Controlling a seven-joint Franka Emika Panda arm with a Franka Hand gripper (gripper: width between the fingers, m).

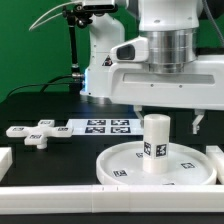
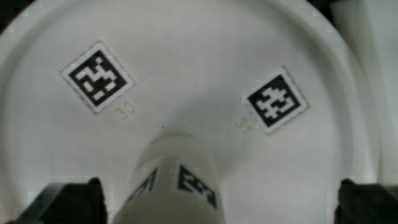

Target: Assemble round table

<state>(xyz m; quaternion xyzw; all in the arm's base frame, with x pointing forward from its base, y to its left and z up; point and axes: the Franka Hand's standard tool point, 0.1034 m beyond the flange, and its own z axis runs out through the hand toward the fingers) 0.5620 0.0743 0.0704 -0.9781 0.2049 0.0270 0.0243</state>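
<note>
1. Setting: robotics lab test bench, not a home, shop or office.
2. White jointed robot arm (image 1: 165, 55) w/ smooth moulded casing fills the upper exterior view, above a matt black table top (image 1: 40, 105).
3. Plain green backdrop (image 1: 30, 40) closes off the rear; a dark upright pole (image 1: 72, 50) stands before it.
4. Thin flat white marker board (image 1: 105, 126) w/ black-white square tags (image 1: 97, 126) lies on the table.
5. Similar tags on white plastic parts: large rimmed round disc (image 1: 130, 158), short cylinder leg (image 1: 155, 135), cross-shaped foot (image 1: 35, 133); wrist view shows two on the disc close-up.
6. Straight white border bars (image 1: 100, 198) fence the work area.
</note>
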